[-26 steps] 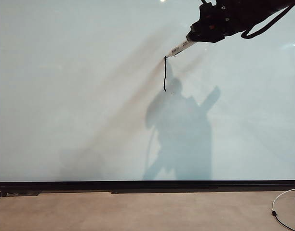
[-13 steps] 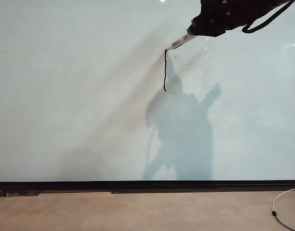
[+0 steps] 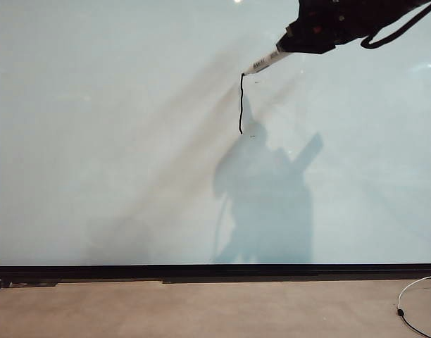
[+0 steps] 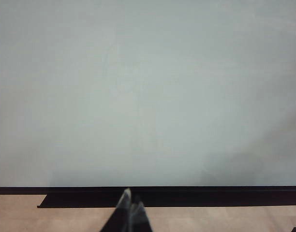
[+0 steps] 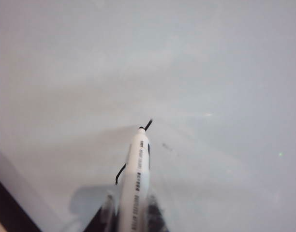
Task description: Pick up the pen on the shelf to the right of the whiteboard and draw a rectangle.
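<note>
Pen (image 3: 265, 64) juts from right pincer (image 3: 289, 46)

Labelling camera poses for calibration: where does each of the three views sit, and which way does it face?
Exterior view: off the arms, facing the whiteboard head-on; shows the right gripper holding the pen at the top of one drawn line.
Left wrist view: low, facing the board's bottom frame; the shut left gripper tips show.
Right wrist view: looks along the pen toward the board; right gripper clamps it.
Shared: exterior and right wrist both show pen, line and board.
</note>
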